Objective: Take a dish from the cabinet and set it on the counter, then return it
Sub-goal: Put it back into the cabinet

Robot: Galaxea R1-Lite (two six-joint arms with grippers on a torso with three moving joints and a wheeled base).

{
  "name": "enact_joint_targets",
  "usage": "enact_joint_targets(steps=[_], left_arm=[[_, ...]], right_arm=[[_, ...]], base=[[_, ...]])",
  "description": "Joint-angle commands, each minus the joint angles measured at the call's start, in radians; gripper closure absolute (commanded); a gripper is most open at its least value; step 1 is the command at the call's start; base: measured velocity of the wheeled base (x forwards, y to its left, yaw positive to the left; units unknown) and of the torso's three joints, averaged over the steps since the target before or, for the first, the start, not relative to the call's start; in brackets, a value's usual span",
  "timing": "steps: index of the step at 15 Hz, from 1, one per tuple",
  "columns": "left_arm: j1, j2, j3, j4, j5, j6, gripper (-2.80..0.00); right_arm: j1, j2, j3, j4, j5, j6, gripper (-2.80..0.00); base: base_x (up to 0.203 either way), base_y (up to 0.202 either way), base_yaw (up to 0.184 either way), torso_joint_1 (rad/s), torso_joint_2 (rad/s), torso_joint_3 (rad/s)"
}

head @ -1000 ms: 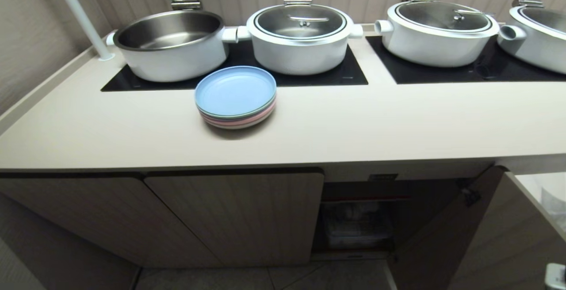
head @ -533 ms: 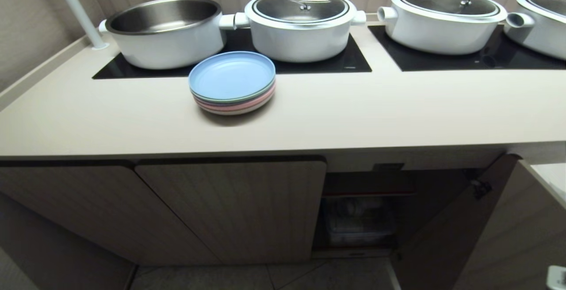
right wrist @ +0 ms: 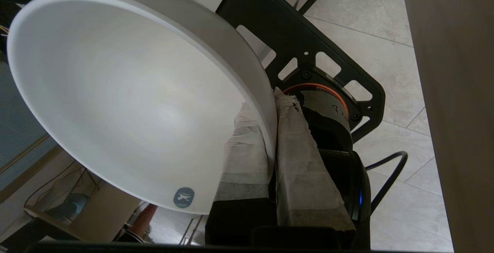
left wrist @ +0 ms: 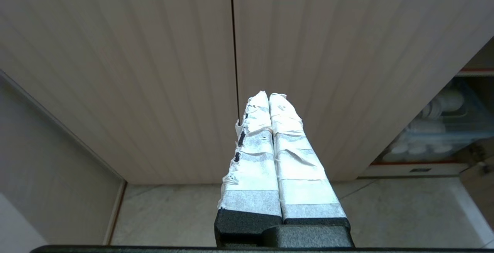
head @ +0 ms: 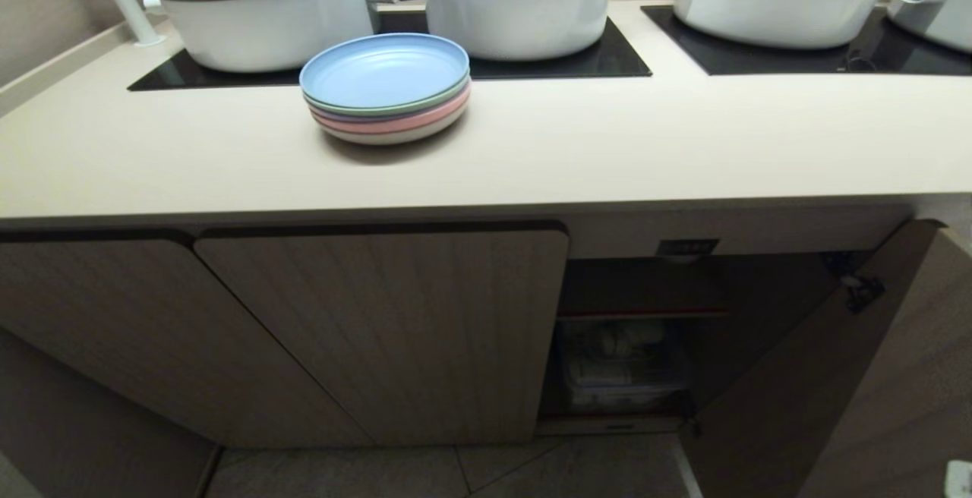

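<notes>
Setting: a cream worktop (head: 607, 156) with black glass panels (head: 562, 58) set into it, white pots (head: 524, 4) standing on the panels, and a low ribbed cabinet (head: 380, 331) beneath.
Right end effector (right wrist: 272, 129): taped fingers (right wrist: 299, 168) clamped on the rim of the white bowl (right wrist: 127, 98), one finger inside the rim and one outside.
Bowl: held tilted, its hollow facing the wrist camera, away from the cabinet and over the tiled floor (right wrist: 386, 21); not seen from the head.
Left end effector (left wrist: 269, 100): taped fingers (left wrist: 251, 168) pressed together, holding nothing, pointing at the closed cabinet doors.
Cabinet: the right-hand door (head: 873, 376) swung open; inside, a clear bin (head: 623, 369) of white dishes on a red-edged shelf.
Plates (head: 386, 88): a pastel stack, blue on top, on the worktop above the closed doors.
</notes>
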Motion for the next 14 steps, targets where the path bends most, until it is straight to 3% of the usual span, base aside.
enact_joint_targets(steps=[1,14], left_arm=[[0.001,0.000,0.000,-0.001,0.000,0.000,0.00],[0.001,0.000,0.000,-0.001,0.001,0.000,0.00]], right_arm=[[0.000,-0.011,0.008,0.007,0.002,-0.001,0.00],[0.001,-0.038,0.019,0.034,0.002,-0.001,0.00]], base=[[0.000,0.000,0.000,-0.228,0.51,0.274],[0.000,0.000,0.000,-0.199,0.49,0.286]])
